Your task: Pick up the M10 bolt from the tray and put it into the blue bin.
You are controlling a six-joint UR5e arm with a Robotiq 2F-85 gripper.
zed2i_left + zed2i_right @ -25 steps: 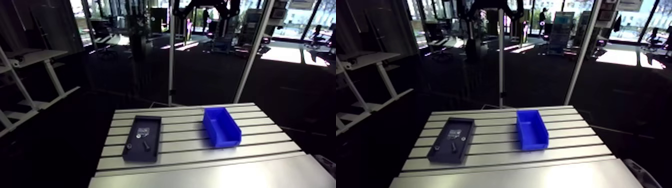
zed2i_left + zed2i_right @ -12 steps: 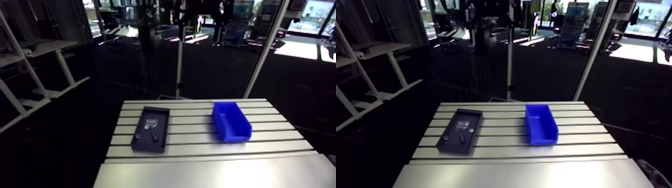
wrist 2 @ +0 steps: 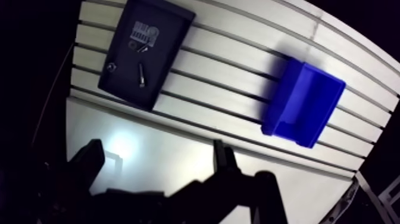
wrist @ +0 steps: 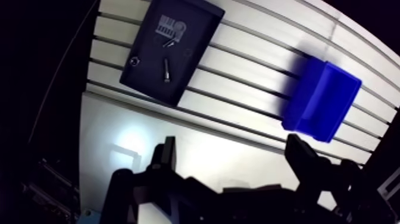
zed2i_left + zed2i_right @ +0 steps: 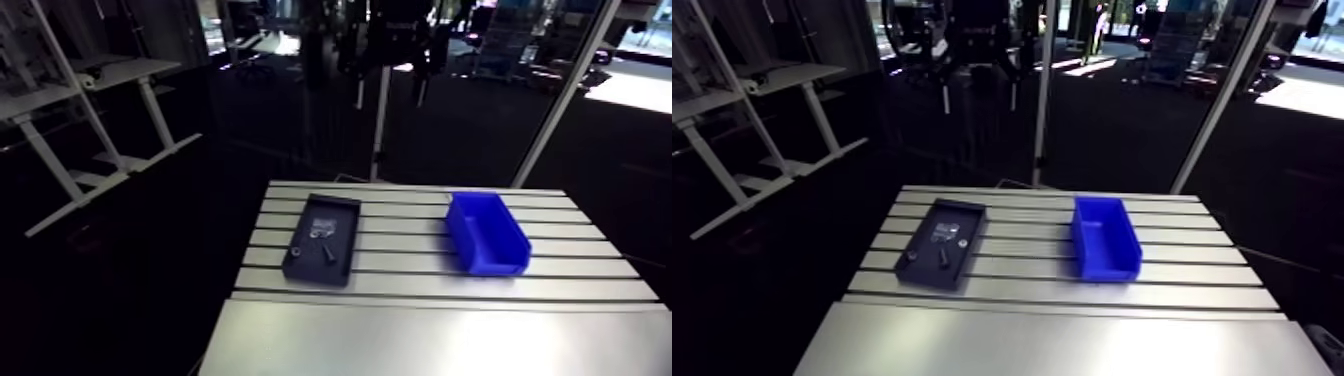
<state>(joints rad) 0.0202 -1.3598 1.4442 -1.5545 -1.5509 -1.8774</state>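
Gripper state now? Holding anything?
Gripper: open, fingers apart, holding nothing; the bolt lies in the tray.

We're on the gripper [image 4: 233, 156] now, and it's black with light-grey fingertips, matte and in deep shadow. We see two fingers [image 4: 168, 156] built of flat, angular links, each narrowing to a squared tip, and a bulky dark body joining them below.
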